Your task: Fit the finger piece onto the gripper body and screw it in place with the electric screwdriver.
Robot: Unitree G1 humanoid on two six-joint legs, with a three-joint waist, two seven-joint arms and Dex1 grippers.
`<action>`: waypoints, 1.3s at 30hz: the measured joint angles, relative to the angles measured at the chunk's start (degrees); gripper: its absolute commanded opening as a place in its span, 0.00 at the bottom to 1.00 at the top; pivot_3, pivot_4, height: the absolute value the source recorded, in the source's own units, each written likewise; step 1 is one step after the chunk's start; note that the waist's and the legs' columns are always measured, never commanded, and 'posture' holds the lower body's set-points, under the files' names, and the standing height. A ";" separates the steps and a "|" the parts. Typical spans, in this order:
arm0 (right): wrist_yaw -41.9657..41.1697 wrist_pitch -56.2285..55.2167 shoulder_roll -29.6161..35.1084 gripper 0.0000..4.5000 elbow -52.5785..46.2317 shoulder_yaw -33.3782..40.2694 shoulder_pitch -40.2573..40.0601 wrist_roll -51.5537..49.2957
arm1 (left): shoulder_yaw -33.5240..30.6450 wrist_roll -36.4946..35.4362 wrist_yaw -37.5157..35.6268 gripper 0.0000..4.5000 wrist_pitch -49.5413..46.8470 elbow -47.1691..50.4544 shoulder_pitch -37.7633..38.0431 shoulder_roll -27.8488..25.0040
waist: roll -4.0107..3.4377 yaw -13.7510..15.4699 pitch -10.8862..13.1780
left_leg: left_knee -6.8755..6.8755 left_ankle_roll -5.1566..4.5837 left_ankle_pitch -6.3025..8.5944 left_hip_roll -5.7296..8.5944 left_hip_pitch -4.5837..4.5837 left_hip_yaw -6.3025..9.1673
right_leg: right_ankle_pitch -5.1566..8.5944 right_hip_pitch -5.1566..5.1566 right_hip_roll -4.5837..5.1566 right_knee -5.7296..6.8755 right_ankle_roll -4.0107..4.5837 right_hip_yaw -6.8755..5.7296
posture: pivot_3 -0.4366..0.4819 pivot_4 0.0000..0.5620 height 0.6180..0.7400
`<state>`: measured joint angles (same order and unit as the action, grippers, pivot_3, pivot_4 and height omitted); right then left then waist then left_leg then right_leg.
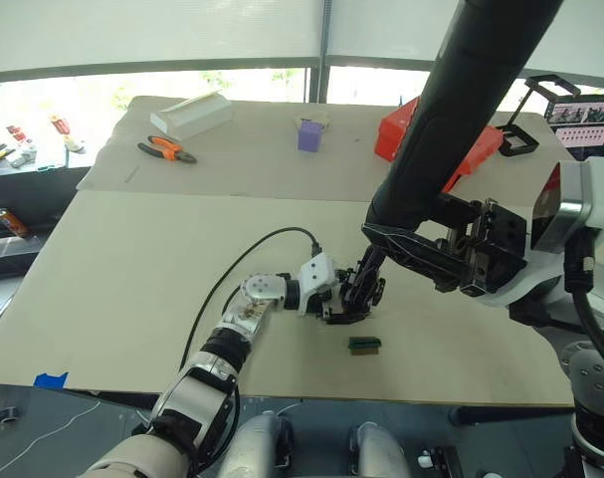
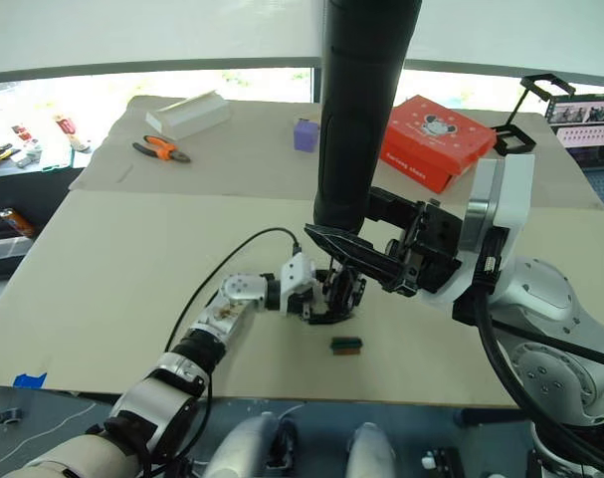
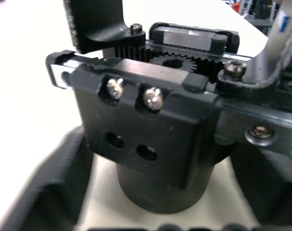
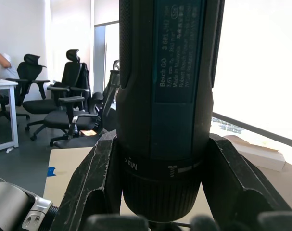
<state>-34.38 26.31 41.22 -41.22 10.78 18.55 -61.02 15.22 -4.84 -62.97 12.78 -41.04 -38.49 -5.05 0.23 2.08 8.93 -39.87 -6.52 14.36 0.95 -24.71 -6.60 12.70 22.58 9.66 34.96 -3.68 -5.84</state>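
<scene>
Left wrist view puts us right against the gripper body (image 3: 155, 130): a black block with two screw heads along its top edge and two empty holes below them, gear teeth behind. From the head cameras, our left pincer (image 1: 333, 299) is open around that gripper body on the bench (image 1: 132, 279) near the front edge. Our right pincer (image 4: 160, 192) is clamped around the electric screwdriver (image 2: 359, 110), which stands nearly upright with its lower end above the gripper body.

We judge the main risk to be the bit missing a screw head: the long tool could tilt in our hold and skate off, or push the body sideways out of our open left pincer.

The bit's tip is hidden behind our right pincer, so we cannot tell whether it touches a screw. We cannot pick out the finger piece with any certainty either.
</scene>
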 measured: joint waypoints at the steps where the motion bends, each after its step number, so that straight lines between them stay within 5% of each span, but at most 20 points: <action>1: -0.02 0.00 0.00 0.43 0.00 0.04 0.00 -0.12 | -0.21 -0.01 0.39 0.99 -0.08 0.59 0.50 0.00 | 0.00 0.00 0.00 | 0.00 0.00 0.00 0.00 0.00 0.00 | 0.00 0.00 0.00 0.00 0.00 0.00 | 0.48 0.27 1.00; 18: -0.56 0.00 -0.07 0.43 0.01 0.10 -0.21 -0.47 | 1.98 0.84 8.00 0.99 -8.52 19.67 11.77 -1.22 | 0.00 0.11 0.00 | 0.01 0.01 0.00 0.00 0.00 0.01 | 0.00 -0.01 0.02 -0.02 0.00 0.01 | 0.48 0.27 1.00; 29: -1.87 0.00 -0.44 0.43 0.31 -0.72 -0.17 1.82 | 2.93 1.34 10.66 0.99 -10.56 20.62 11.62 -0.94 | 0.00 0.26 0.00 | 0.00 0.01 0.00 0.01 0.01 0.02 | 0.00 -0.01 0.03 -0.02 -0.01 -0.01 | 0.48 0.27 1.00; 34: -2.91 0.00 -0.62 0.43 1.45 -1.41 0.70 4.02 | 2.98 1.46 11.30 0.51 -10.58 19.32 10.60 -0.63 | 0.00 0.27 0.00 | -0.01 0.01 0.00 0.01 0.01 0.02 | 0.00 -0.01 0.02 -0.01 -0.01 -0.02 | 0.48 0.27 1.00; 39: -4.34 -0.01 -1.56 0.43 2.95 -3.76 1.43 6.88 | 3.70 1.52 11.14 0.51 -10.47 18.98 10.37 -0.60 | 0.00 0.28 0.00 | -0.01 0.01 0.00 0.02 0.00 0.02 | 0.00 0.00 0.03 -0.02 -0.01 -0.02 | 0.48 0.27 1.00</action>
<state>-38.72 26.30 39.66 -38.27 7.02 19.98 -54.13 18.93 -3.32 -51.84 2.32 -22.06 -28.12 -5.65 0.23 2.36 8.93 -39.88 -6.51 14.36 0.96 -24.70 -6.58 12.69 22.58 9.69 34.94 -3.69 -5.86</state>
